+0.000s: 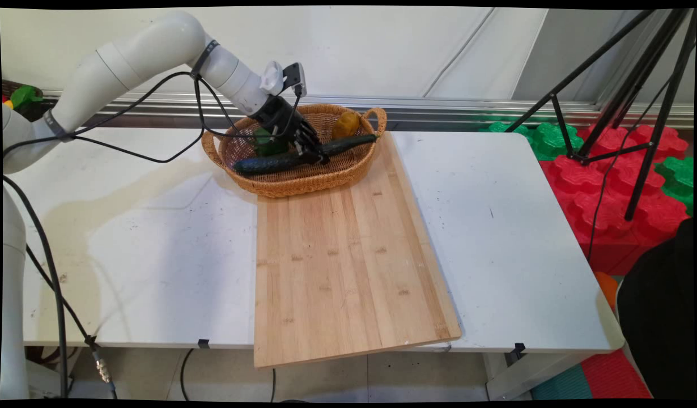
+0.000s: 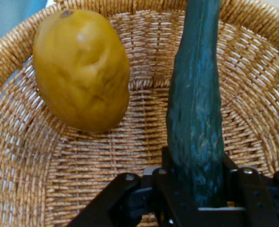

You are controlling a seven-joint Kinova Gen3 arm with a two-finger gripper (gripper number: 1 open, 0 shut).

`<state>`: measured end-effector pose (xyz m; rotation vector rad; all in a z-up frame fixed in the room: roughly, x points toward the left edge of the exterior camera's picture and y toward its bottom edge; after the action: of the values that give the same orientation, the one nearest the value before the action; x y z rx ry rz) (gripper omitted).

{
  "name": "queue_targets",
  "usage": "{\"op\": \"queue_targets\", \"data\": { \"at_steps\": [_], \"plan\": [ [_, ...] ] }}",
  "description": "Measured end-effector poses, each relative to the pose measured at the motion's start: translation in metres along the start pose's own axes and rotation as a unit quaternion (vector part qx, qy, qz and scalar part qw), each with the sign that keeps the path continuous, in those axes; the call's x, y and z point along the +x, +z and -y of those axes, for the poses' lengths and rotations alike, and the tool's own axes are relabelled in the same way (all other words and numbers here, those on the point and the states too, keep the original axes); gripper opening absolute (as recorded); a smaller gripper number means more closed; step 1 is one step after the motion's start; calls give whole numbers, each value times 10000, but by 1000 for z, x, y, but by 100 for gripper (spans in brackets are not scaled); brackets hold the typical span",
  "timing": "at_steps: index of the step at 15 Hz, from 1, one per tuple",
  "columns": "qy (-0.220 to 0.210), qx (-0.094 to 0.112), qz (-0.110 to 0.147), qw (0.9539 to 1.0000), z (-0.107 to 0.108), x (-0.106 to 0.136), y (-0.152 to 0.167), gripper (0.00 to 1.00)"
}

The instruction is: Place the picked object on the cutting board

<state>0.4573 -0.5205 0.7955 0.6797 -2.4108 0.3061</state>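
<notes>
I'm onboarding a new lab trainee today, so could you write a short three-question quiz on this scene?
1. True or false: the black two-finger tool is shut on the long dark green cucumber.
2. What lies beside the cucumber in the round woven wicker basket? A) yellow-brown potato-shaped vegetable B) red apple C) white egg
3. Fill in: the basket's near edge sits on the far end of the pale ____ cutting board.

Key: 1 true; 2 A; 3 wooden.
</notes>
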Motion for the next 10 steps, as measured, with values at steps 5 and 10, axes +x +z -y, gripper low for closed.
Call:
{"op": "queue_targets", "data": {
  "at_steps": [5,10],
  "plan": [
    [-116,-7,-62,9999,0,-2,-4,0],
    [-196,-45,-217,9996,-1,1,-16,0]
  ]
}}
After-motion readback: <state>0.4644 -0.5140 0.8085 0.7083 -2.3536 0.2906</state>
